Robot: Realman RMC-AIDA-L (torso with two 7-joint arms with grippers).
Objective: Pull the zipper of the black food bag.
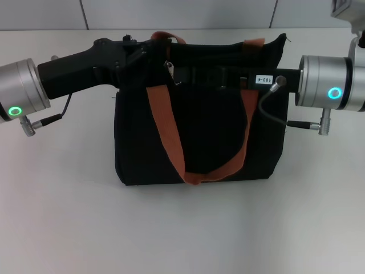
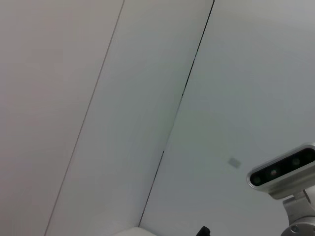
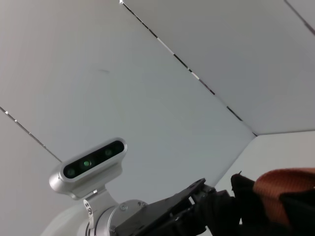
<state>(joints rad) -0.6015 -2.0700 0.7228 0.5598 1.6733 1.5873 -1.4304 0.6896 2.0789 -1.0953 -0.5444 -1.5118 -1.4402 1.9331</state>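
Black food bag (image 1: 199, 137) on white table (image 1: 182, 228), left gripper (image 1: 149, 54) and right gripper (image 1: 197, 75) reaching level across its top, grips unclear

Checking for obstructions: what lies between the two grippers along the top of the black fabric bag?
In the head view, an orange strap loop and the small silver zipper pull hang between the left gripper and right gripper, over the black bag.

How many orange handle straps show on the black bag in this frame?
2. One orange strap loops down the front face of the black food bag; the second peeks above the top edge at the back, mostly hidden behind the bag.
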